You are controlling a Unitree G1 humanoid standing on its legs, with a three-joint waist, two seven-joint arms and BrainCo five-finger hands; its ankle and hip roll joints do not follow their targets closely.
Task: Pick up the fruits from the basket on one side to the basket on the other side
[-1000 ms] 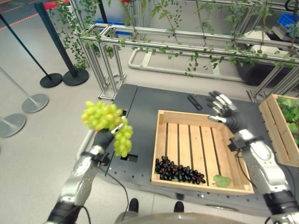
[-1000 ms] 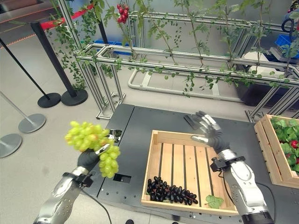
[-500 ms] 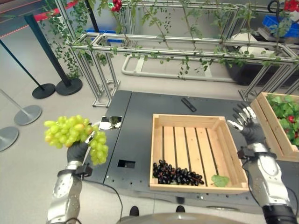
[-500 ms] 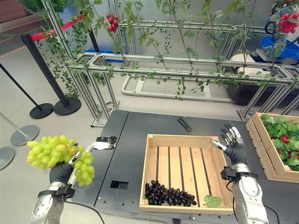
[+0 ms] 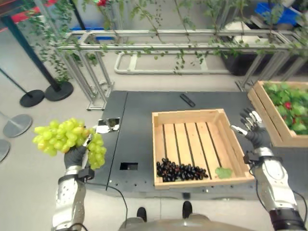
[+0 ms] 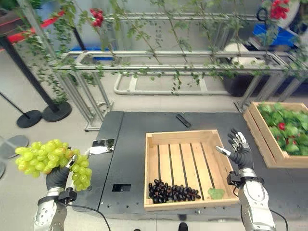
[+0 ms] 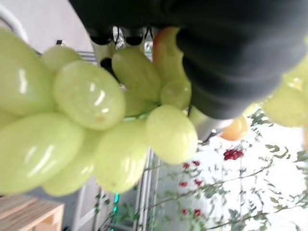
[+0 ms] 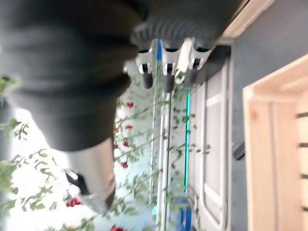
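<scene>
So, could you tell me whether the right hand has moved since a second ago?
Yes. The right hand was over the wooden crate's far right corner; now it is outside its right wall.

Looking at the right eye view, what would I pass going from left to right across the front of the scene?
Green grapes in the left hand → dark grapes in the empty-looking wooden crate → right hand, its fingers spread → second crate of leaves at the right edge.
</scene>
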